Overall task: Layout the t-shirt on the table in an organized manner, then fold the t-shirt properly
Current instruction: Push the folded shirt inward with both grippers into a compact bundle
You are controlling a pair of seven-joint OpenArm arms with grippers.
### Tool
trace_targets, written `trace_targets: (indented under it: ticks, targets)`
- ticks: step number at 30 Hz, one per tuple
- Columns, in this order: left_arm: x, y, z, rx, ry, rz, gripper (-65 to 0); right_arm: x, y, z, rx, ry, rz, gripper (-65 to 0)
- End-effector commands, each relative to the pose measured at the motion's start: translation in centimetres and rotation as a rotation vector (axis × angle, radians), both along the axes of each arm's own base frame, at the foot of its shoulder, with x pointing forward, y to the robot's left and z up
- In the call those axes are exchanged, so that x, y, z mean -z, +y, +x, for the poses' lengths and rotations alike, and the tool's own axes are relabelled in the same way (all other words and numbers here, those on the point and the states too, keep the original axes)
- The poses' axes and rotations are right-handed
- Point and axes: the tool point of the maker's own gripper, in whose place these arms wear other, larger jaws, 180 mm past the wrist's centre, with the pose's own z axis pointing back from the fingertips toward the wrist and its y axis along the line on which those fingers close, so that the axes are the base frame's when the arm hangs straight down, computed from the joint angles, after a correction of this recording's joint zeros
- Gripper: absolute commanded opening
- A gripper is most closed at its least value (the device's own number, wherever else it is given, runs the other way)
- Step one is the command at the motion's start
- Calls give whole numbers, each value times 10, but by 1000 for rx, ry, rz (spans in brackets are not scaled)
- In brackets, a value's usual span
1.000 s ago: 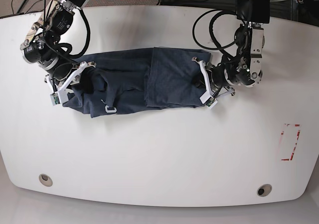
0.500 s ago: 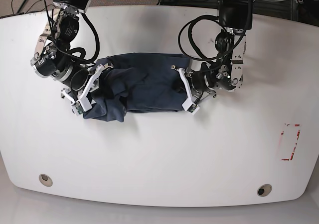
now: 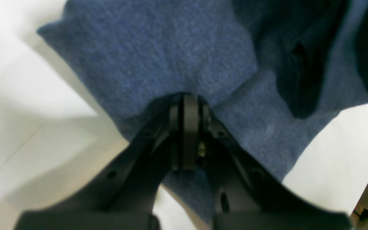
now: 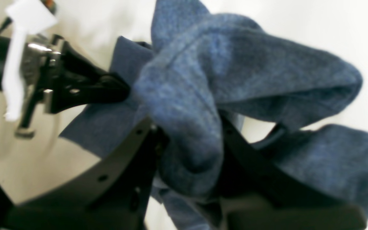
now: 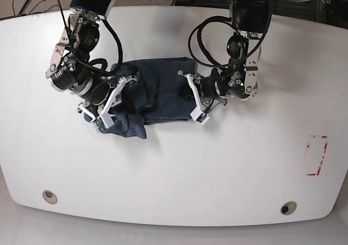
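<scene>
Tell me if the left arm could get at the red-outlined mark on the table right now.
Probably not at once: the left gripper is shut on the t-shirt. The table toward the red-outlined mark looks bare.

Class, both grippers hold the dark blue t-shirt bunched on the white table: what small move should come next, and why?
Probably keep bringing the right gripper toward the left gripper and lay its end down. Both are shut on the t-shirt, which sits bunched between them on the table, with a thick roll draped over the right gripper's fingers.
</scene>
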Motion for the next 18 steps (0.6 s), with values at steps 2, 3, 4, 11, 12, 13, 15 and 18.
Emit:
trace_targets:
  ticks: [2, 3, 4, 11, 12, 13, 15, 18]
  targets:
    - [18, 14, -14, 26, 70, 112, -650, -16, 2, 11, 6, -64, 12, -615]
    - [18, 14, -14, 26, 70, 112, -650, -17, 3, 11, 7, -65, 14, -615]
    - [18, 15, -14, 25, 70, 112, -650, -17, 4, 11, 7, -66, 18, -615]
    - [18, 15, -14, 23, 70, 110, -650, -20, 11, 14, 12, -80, 47, -610]
    - [18, 15, -14, 23, 70, 110, -650, -20, 12, 14, 13, -80, 51, -610]
    - [18, 15, -13, 22, 69, 109, -650, -21, 14, 14, 13, -80, 58, -610]
    - [18, 14, -14, 24, 69, 109, -650, -21, 18, 14, 13, -80, 72, -610]
    - [18, 14, -14, 24, 69, 109, -650, -22, 25, 14, 14, -80, 93, -609]
